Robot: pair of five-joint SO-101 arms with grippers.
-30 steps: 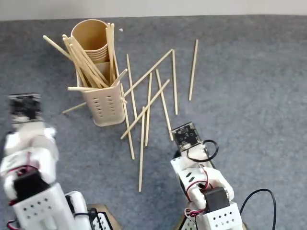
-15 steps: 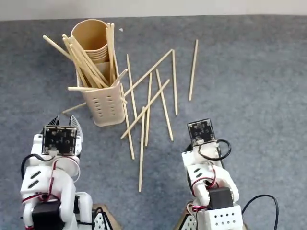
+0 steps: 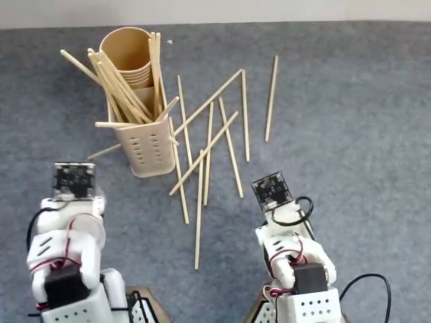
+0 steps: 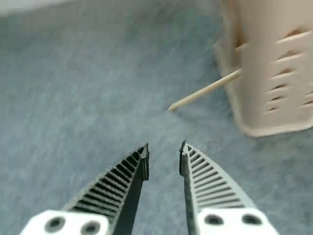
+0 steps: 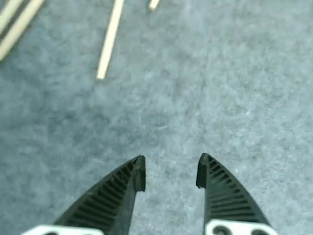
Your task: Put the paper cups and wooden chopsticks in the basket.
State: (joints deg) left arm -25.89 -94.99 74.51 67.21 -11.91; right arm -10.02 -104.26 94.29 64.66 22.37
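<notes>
We see the left gripper and right gripper both slightly parted, holding nothing. The beige slotted plastic basket with stacked tan paper cups stands just ahead of the left one; loose pale wooden chopsticks lie ahead of the right.

We see our right tool hanging over the grey table, its two dark ribbed fingers parted with nothing between them. Farther out lie wooden chopsticks: one slanting stick, another's tip near it, and a close pair well apart from the tool
</notes>
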